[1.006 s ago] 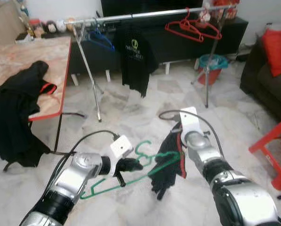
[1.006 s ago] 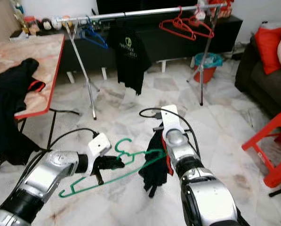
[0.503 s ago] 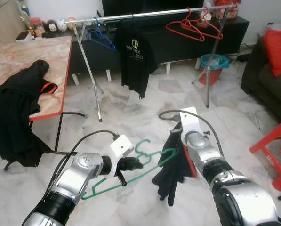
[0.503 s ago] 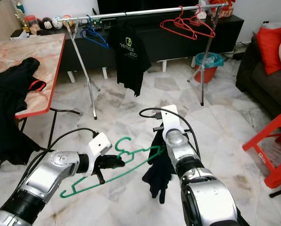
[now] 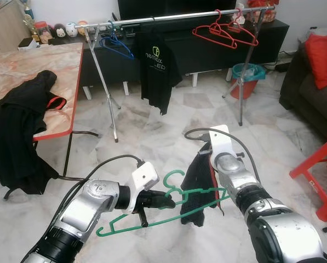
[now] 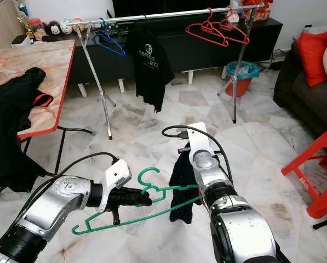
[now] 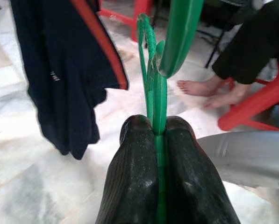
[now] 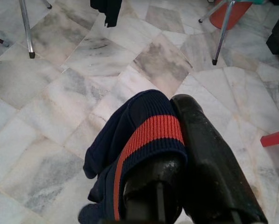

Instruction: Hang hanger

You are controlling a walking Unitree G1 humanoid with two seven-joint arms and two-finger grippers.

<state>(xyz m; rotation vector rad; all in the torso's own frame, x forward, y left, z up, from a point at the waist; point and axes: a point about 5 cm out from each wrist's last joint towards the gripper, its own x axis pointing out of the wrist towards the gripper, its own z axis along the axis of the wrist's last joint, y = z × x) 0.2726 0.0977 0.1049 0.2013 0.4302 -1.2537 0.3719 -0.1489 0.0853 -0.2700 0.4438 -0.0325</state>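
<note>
My left gripper (image 5: 166,202) is shut on the neck of a green hanger (image 5: 152,216), held low over the marble floor. The hanger's far end passes in front of a dark navy garment with a red band (image 5: 198,186) that hangs from my right gripper (image 5: 207,159), which is shut on its collar. In the left wrist view the hanger (image 7: 156,93) rises from between the black fingers (image 7: 134,186) beside the garment (image 7: 64,70). In the right wrist view the red-banded cloth (image 8: 144,135) is draped over one finger. The clothes rail (image 5: 168,17) stands farther ahead, across the room.
The rail carries a blue hanger (image 5: 116,44), a black T-shirt (image 5: 158,66) and red hangers (image 5: 226,33). A table (image 5: 32,71) with dark clothing (image 5: 21,131) over its edge is at my left. A red stool (image 5: 322,175) and a sofa (image 5: 311,82) are at my right. A person's bare feet (image 7: 209,93) rest by a red stool.
My left gripper has pushed the green hanger right and slightly up, so its end now passes in front of the garment. The garment hangs more bunched and closer to the hanger.
</note>
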